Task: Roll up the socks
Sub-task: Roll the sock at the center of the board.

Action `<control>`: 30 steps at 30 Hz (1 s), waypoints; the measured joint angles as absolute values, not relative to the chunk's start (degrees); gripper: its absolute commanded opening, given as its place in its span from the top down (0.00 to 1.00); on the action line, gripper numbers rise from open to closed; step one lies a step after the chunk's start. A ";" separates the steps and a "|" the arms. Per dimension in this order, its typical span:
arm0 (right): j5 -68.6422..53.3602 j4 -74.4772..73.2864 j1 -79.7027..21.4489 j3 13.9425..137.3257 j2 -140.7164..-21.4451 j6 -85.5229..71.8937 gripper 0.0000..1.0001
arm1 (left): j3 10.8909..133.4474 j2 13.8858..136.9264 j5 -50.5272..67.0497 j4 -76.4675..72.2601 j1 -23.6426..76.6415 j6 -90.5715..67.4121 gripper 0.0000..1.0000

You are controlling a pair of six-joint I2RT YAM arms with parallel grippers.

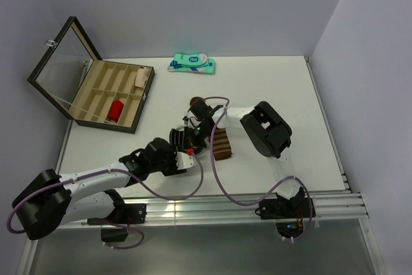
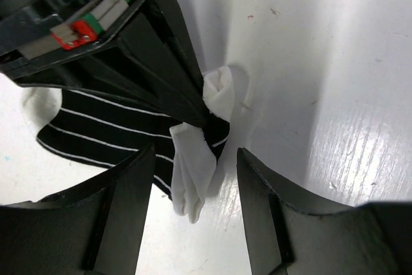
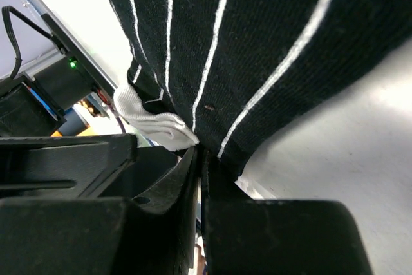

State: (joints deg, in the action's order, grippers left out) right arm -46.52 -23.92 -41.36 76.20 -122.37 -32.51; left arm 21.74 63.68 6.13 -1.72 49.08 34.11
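Observation:
The black sock with thin white stripes [image 2: 103,127] lies bunched mid-table, its white toe [image 2: 193,172] sticking out toward the left wrist camera. My right gripper [image 3: 205,152] is shut on this sock [image 3: 257,43] where the black fabric meets the white toe. My left gripper [image 2: 196,154] is open, one finger on each side of the white toe, not touching it. In the top view both grippers meet over the black sock [image 1: 177,137], the left gripper [image 1: 185,147] coming from the near left, the right gripper [image 1: 192,130] from behind. The brown sock with tan bands [image 1: 221,144] lies just to the right.
An open compartment box [image 1: 96,104] with a raised glass lid stands at the back left, with a red roll [image 1: 116,111] and a white roll [image 1: 140,78] inside. A flat teal-and-white pair of socks lies at the back edge. Purple cables [image 1: 215,188] loop across the near table.

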 measured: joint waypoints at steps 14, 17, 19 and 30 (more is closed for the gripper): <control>-47.13 -25.45 -40.71 76.14 -122.37 -31.88 1.00 | 21.52 70.83 4.93 -7.81 50.48 33.30 0.62; -47.46 -25.15 -40.56 75.70 -122.34 -31.92 1.00 | 22.24 72.20 4.89 -7.88 50.50 33.17 0.71; -47.68 -24.88 -40.45 75.31 -122.21 -32.10 1.00 | 23.09 73.14 5.04 -7.35 50.52 33.10 0.81; -43.40 -20.08 -39.83 68.49 -114.72 -35.35 0.47 | 27.49 74.81 9.34 -0.27 50.48 32.67 1.00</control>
